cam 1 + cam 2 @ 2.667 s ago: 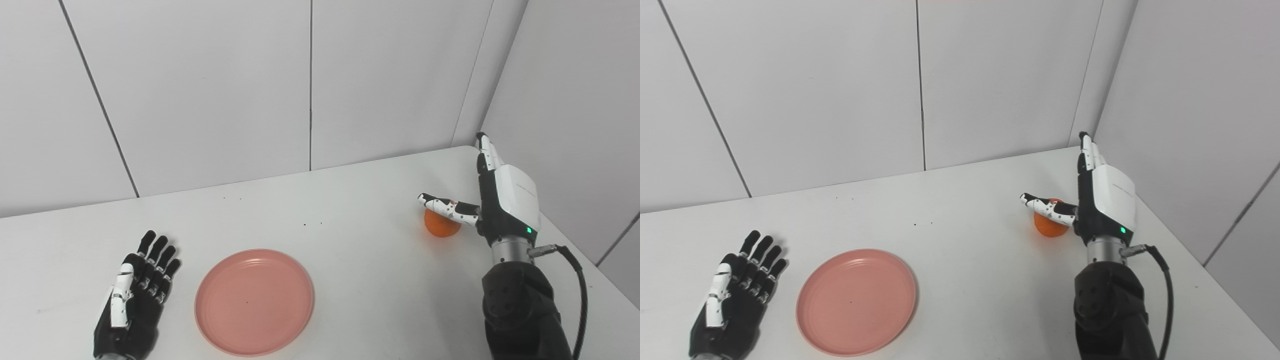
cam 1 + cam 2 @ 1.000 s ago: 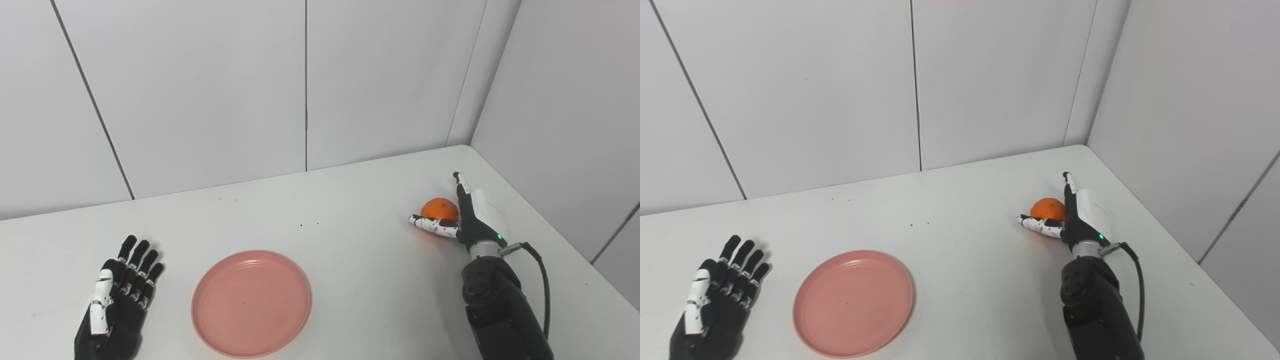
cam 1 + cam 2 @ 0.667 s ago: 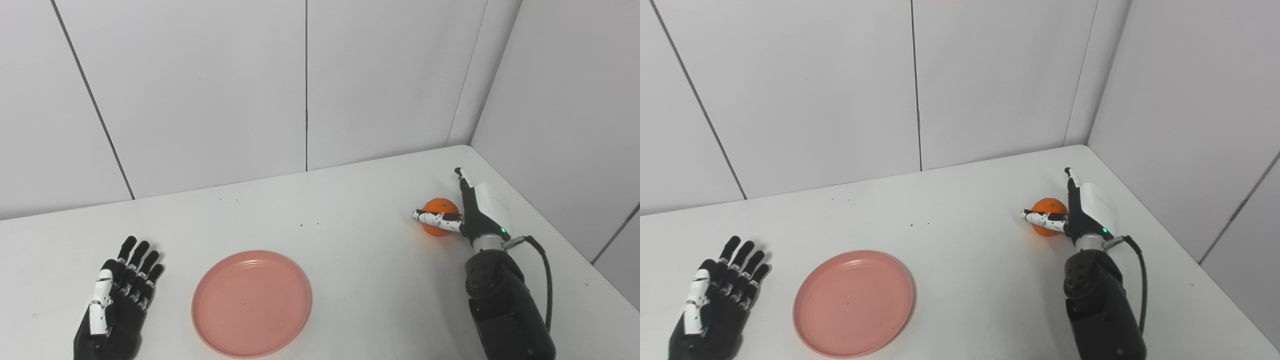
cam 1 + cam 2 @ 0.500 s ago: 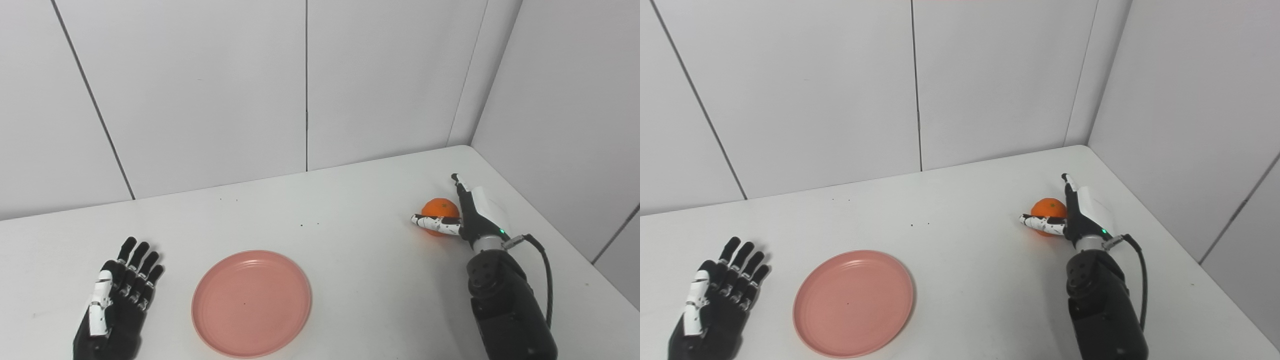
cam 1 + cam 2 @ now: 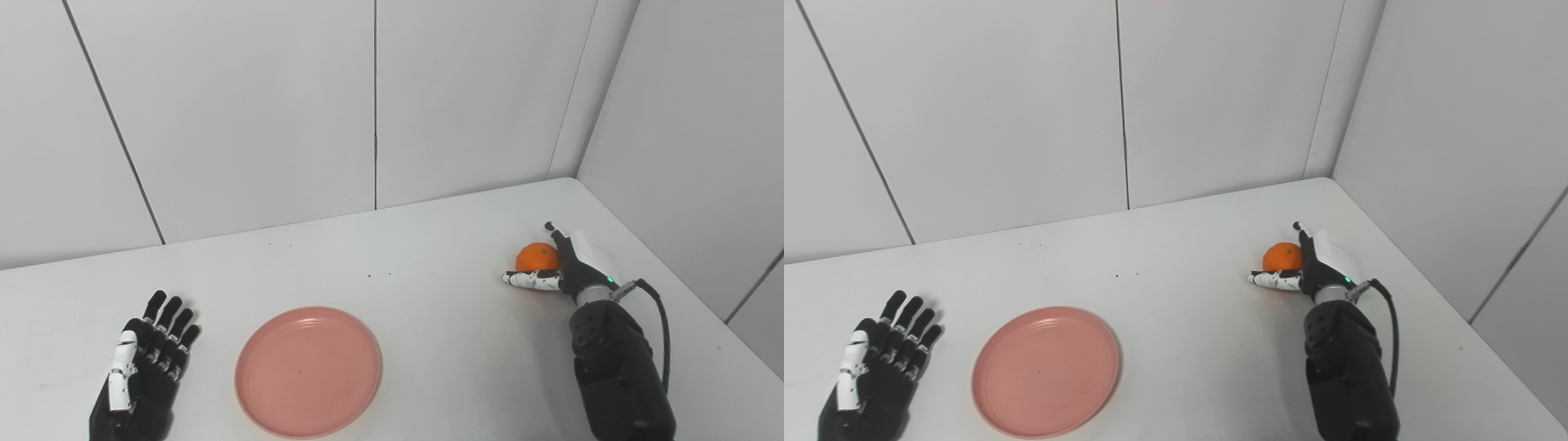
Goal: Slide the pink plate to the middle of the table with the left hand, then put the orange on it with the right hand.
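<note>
Our right hand (image 5: 569,269) cups the orange (image 5: 537,256) near the table's right edge, fingers not closed around it. Left hand (image 5: 144,361) lies open beside the plate (image 5: 308,372). A loose grasp may roll the orange off.

Open table between plate and orange

Bare table (image 5: 453,318) lay between the plate (image 5: 308,371) near the front edge and the orange (image 5: 537,256) toward the right edge; the walls closed the far-right corner just behind the orange.
</note>
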Robot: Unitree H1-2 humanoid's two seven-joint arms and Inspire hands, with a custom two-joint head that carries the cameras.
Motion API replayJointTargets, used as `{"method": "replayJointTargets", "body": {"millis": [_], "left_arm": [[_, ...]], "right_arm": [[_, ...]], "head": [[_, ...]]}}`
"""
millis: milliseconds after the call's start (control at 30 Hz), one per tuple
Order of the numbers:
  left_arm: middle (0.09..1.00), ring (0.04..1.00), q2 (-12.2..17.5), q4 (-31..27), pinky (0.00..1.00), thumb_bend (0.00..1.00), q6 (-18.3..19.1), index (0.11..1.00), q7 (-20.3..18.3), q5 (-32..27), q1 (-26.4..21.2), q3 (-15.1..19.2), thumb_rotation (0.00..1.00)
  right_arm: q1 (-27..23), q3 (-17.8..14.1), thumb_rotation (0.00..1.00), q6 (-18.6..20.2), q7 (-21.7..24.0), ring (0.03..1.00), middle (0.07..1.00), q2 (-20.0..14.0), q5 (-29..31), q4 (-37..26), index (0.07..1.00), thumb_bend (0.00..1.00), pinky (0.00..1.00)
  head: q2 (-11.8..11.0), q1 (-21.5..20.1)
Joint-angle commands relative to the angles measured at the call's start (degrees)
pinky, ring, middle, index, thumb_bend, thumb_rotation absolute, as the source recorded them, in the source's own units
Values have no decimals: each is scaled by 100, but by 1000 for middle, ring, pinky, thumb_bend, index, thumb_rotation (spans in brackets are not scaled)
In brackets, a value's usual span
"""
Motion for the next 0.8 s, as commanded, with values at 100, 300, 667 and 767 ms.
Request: {"method": "replayJointTargets", "body": {"millis": [100,300,667,767], "left_arm": [[1000,1000,18,41,1000,306,400,1000,207,78,215,-21,1000],[1000,1000,3,-22,1000,298,444,1000,241,59,235,-21,1000],[1000,1000,14,-54,1000,301,461,1000,220,55,244,-33,1000],[1000,1000,4,-67,1000,296,460,1000,204,24,251,-26,1000]], "right_arm": [[-217,-131,341,-25,-136,683,736,-15,134,-50,891,993,524],[-156,-4,311,-31,-577,686,754,-103,632,62,797,959,555],[-139,578,185,-46,-1237,487,565,-463,1040,409,559,789,414],[-146,658,147,-31,-1300,414,494,-512,1146,452,492,544,334]], "head": [[17,7],[27,17],[40,60],[41,66]]}}
